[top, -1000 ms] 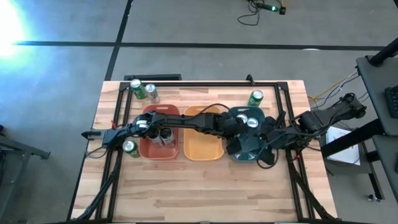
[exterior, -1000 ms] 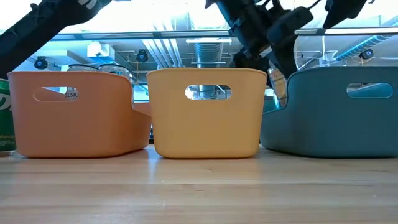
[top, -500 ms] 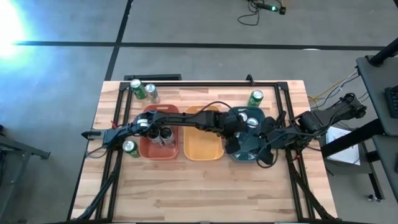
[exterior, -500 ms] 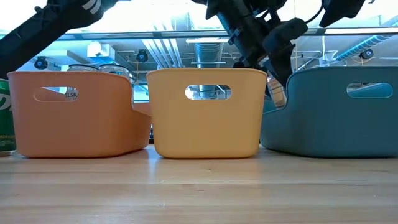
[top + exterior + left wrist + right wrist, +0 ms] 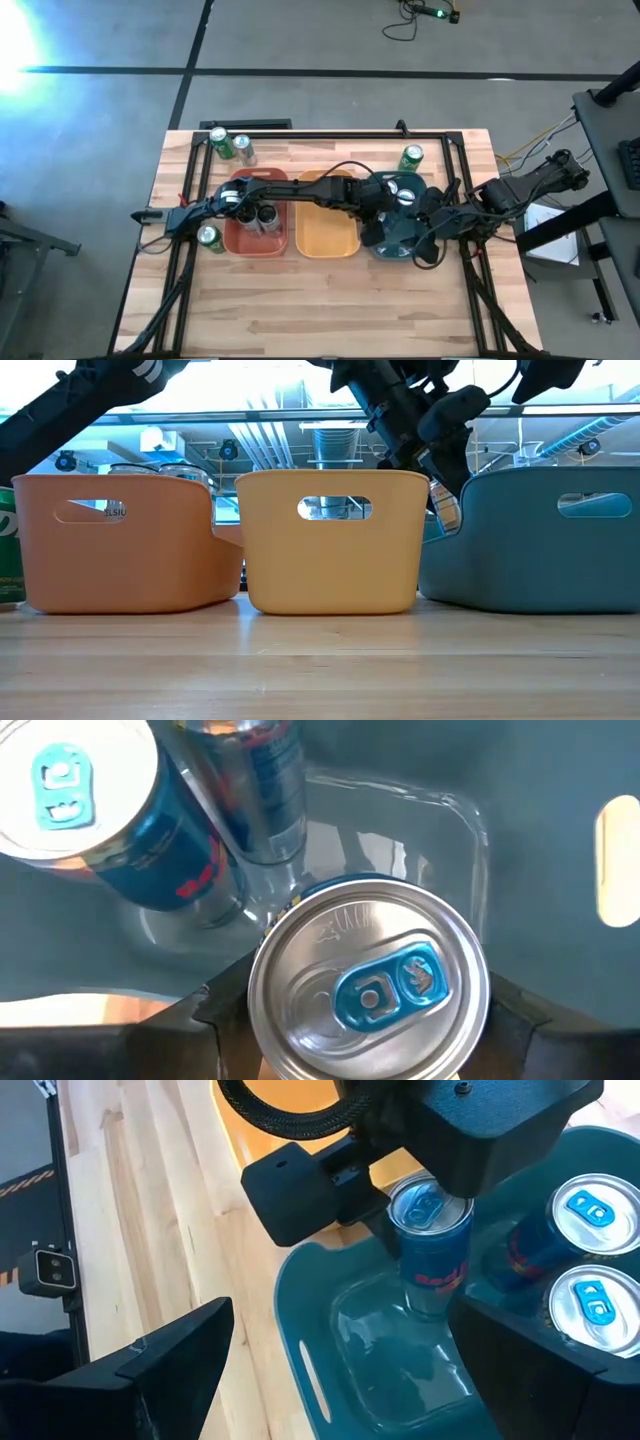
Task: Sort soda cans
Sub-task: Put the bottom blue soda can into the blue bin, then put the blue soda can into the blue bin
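A silver-blue soda can (image 5: 368,985) stands upright low inside the teal bin (image 5: 330,1310), with my left gripper (image 5: 365,1015) shut on it; my left arm reaches across the red bin (image 5: 240,242) and orange bin (image 5: 325,243). Two more silver-blue cans (image 5: 590,1210) (image 5: 590,1305) stand in the teal bin beside it. Dark cans (image 5: 258,215) stand in the red bin. My right gripper (image 5: 350,1390) hovers open just off the teal bin's near right corner, with nothing between its fingers. My left gripper pinches the can's upper wall just under the rim (image 5: 258,990) between its two fingers, one on each side. The fingers come from above, pointing down. The can stays upright inside the teal bin; whether its base (image 5: 432,1312) rests on the bin's floor I cannot tell.
Green cans stand on the table: two at the far left (image 5: 220,140) (image 5: 243,150), one behind the teal bin (image 5: 411,157), one left of the red bin (image 5: 208,236). The three bins stand side by side mid-table. Bare wood (image 5: 320,310) lies along the near side.
My left gripper, still shut on the can, has shifted a little toward the table's left inside the teal bin. My right gripper has kept still.
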`<state>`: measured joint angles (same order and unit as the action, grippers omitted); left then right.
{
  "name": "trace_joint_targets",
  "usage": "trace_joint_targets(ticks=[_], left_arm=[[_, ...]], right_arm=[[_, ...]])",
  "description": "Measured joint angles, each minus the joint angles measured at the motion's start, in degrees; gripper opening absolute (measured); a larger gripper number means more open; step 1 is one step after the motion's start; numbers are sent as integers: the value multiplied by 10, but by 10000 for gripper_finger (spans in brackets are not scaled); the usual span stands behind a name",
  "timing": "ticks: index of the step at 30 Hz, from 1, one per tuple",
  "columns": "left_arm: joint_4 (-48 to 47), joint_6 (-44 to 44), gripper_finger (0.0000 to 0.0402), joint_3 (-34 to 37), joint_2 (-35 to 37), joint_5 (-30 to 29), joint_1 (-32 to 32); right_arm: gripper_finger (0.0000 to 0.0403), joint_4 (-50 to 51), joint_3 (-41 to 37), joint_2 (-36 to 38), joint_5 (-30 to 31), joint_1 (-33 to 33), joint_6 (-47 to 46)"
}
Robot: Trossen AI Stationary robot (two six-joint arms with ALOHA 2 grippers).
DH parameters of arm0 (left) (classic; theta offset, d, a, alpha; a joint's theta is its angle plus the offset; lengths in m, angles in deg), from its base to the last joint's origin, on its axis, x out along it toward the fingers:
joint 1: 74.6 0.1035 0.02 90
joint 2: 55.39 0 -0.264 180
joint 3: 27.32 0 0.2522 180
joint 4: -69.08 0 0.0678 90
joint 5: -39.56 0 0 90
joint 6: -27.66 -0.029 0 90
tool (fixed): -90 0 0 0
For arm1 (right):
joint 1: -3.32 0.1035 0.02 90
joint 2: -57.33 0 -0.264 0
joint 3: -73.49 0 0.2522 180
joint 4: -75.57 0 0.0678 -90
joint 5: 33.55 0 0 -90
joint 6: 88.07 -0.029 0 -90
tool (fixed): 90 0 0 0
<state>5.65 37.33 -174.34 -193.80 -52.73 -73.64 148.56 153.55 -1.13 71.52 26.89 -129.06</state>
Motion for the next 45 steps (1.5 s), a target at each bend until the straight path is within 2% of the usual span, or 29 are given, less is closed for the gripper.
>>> trace_joint_targets(ticks=[10, 13, 26, 30, 36, 40, 45], left_arm=[[0, -3, 248, 0, 0, -3, 1], [0, -2, 255, 0, 0, -19, 1], [9, -2, 258, 0, 0, -32, 3], [-38, -10, 258, -17, 3, -32, 3], [-135, -43, 258, -11, 75, -18, 1], [-198, -61, 259, -10, 123, -51, 7], [-284, -45, 259, -10, 176, -130, 41]], right_arm=[[364, -1, 0, 0, 0, 0, 3], [364, -1, 0, 0, 0, 0, 6], [364, -1, 0, 0, 0, 0, 12], [364, 1, 0, 0, 0, 0, 11], [364, 3, 0, 0, 1, 0, 10], [364, 0, -1, 0, 4, 0, 4], [364, -1, -2, 0, 15, 0, -11]])
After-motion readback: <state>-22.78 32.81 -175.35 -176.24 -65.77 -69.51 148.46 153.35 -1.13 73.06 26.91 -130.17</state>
